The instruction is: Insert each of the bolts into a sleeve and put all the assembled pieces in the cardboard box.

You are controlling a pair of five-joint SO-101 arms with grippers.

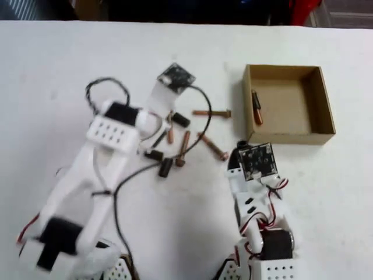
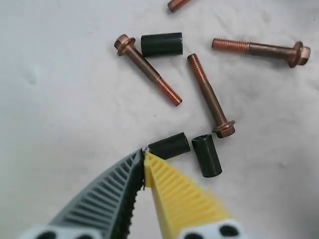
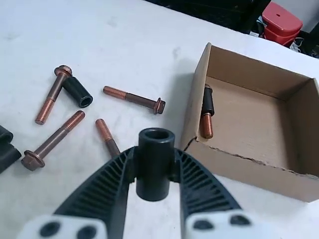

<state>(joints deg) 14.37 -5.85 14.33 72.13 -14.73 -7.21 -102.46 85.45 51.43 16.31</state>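
The white surface point(image 1: 52, 52) carries the cardboard box point(image 1: 291, 138) at about 3 o'clock of the loose heap, close enough for short carries. One assembled piece point(image 1: 256, 108), a bolt through a sleeve, lies inside against the box's 9 o'clock wall, so that one looks finished.

The right tool point(image 3: 154, 153) sits at about 4 o'clock of the heap, just short of the box. It is clamped on a black sleeve point(image 3: 154, 172), held upright with the bore open at the top, probably so that a bolt can be fed in.

The left tool point(image 2: 143, 155), its arm lying toward 7 o'clock, has its grey and yellow fingers pressed together with nothing between them. Its tips are at the end of a lying sleeve point(image 2: 169, 146), touching it or very nearly, and they would have to part before gripping anything.

A second sleeve point(image 2: 206, 155) lies just beside that one, at the head of a bolt point(image 2: 209, 94). A third sleeve point(image 2: 161, 44) rests by the head of another bolt point(image 2: 147, 67), all unjoined.
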